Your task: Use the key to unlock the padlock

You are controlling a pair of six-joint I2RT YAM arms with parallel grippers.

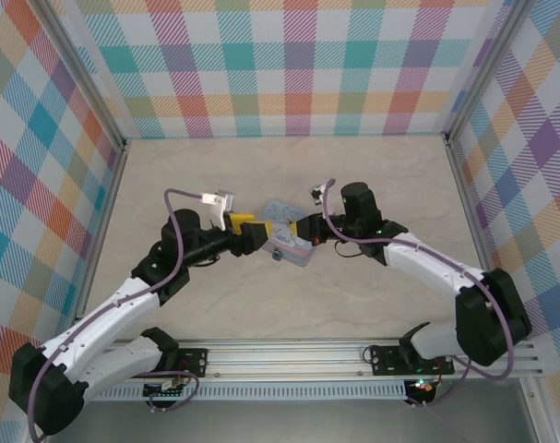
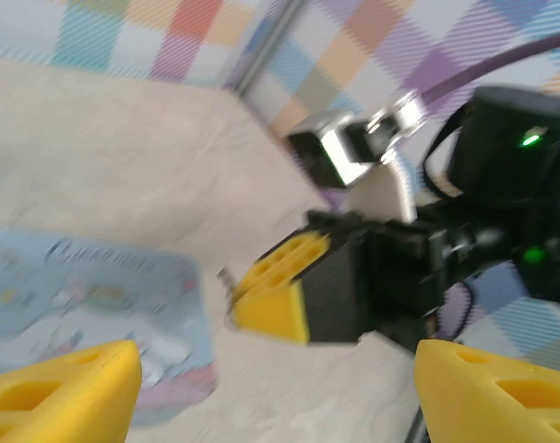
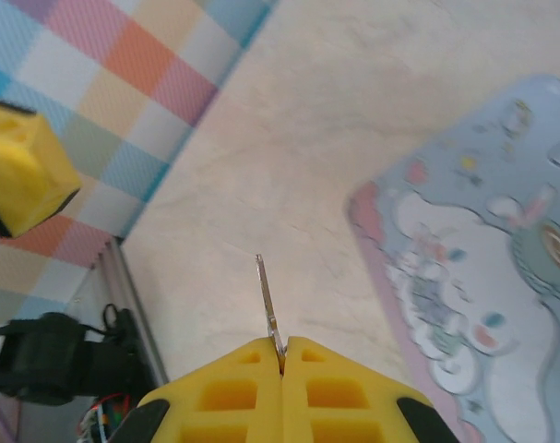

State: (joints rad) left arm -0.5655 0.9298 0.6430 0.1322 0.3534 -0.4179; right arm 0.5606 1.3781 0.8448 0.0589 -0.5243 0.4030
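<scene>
Yellow blocky right gripper is clenching the thin metal key at lower centre; left gripper is gaping released near the printed blue tin.

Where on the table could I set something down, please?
Bare: the far strip of table between blue tin and back wall, and the near middle before the rail. Crowded: the centre, where left gripper and right gripper meet at the tin.

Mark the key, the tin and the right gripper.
key (image 3: 268, 305), right wrist view, middle of its shaft
tin (image 3: 482, 268), right wrist view, printed lid
right gripper (image 3: 282, 355), right wrist view, seam between the fingertips
</scene>
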